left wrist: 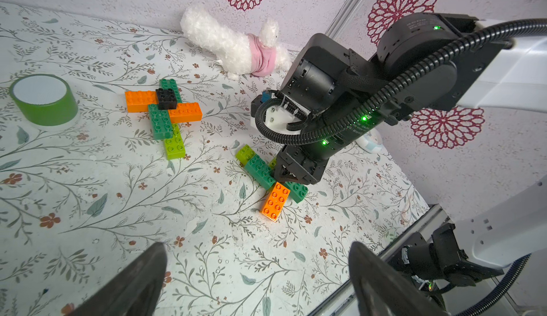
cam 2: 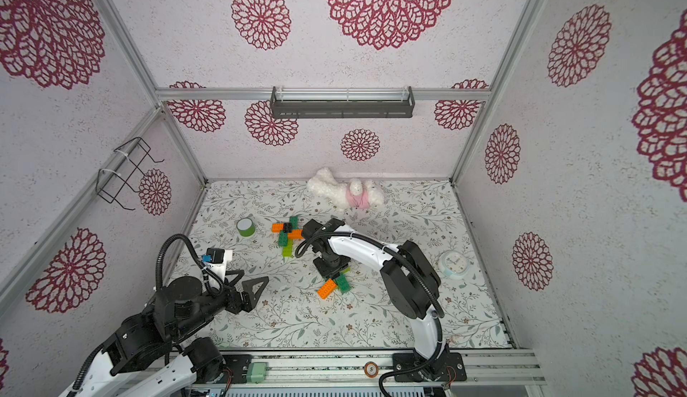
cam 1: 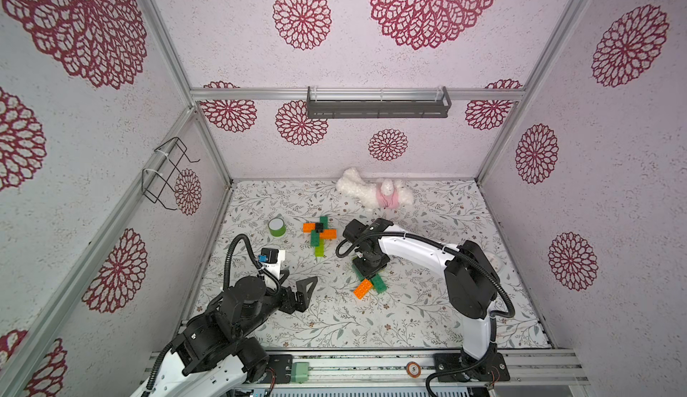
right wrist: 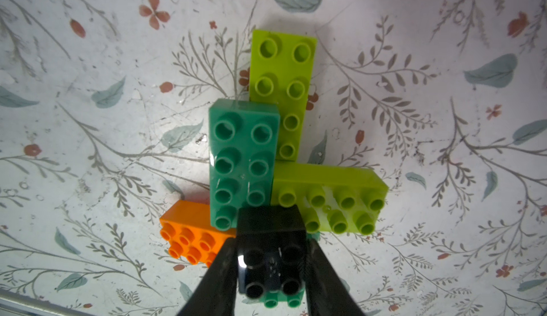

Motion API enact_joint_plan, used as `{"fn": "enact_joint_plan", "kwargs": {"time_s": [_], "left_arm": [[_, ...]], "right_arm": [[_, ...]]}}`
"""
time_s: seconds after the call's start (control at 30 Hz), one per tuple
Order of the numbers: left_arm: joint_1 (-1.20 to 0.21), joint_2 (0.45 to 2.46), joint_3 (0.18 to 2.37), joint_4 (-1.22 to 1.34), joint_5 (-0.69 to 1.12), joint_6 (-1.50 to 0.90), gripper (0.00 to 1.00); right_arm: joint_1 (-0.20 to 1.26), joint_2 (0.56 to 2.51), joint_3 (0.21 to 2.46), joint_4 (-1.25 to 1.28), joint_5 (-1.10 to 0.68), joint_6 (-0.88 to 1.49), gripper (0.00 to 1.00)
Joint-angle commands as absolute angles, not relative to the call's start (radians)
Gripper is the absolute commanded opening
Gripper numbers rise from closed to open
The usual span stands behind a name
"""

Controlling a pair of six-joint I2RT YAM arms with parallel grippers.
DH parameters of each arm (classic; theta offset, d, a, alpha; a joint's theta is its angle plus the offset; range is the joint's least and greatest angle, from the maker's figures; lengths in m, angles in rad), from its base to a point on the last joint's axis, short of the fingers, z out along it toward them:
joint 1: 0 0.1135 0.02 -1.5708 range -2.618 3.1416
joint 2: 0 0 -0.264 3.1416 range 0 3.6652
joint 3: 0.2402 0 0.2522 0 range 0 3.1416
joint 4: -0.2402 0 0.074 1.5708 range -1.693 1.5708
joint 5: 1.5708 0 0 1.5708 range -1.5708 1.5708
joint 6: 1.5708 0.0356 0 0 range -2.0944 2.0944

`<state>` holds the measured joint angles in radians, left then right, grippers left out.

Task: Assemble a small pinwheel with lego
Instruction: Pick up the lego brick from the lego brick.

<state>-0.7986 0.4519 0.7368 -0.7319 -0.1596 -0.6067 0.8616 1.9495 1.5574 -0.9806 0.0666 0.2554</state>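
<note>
- While the right claw (right wrist: 270,242) points straight down at the table (cam 1: 409,313), its fingers (right wrist: 219,285) lie flat against two opposite sides of a black square brick (right wrist: 270,270); it looks closed on that brick.
- The black brick sits over the hub of a half-built pinwheel (cam 1: 368,283), in the middle of the table, towards its front edge. Whether it is pressed home cannot be told.
- Around the hub fan out a dark green brick (right wrist: 242,163), a lime brick (right wrist: 282,71), a second lime brick (right wrist: 331,199) and an orange brick (right wrist: 186,228).
- These bricks are probably light, hard and glossy. They should not give under a squeeze, but they could slip. The smooth side walls are the place to hold, not the studded top. The loose cluster may also slide under a push.
- Farther back lies a finished pinwheel (cam 1: 319,233), with a green tape roll (cam 1: 277,226) beside it.
- The left claw (left wrist: 257,248) stands wide open and empty, well apart from the bricks.
</note>
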Motion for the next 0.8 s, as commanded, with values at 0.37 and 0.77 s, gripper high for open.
{"fn": "enact_joint_plan", "kwargs": {"time_s": [0.37, 0.77], "left_arm": [[-0.808, 0.376, 0.715, -0.756, -0.295, -0.656, 0.97], [-0.806, 0.34, 0.62, -0.628, -0.312, -0.667, 0.99]], "right_arm": [[0.852, 1.834, 1.517, -0.945, 0.061, 0.28, 0.28], [0.842, 1.763, 1.525, -0.914, 0.049, 0.285, 0.22]]}}
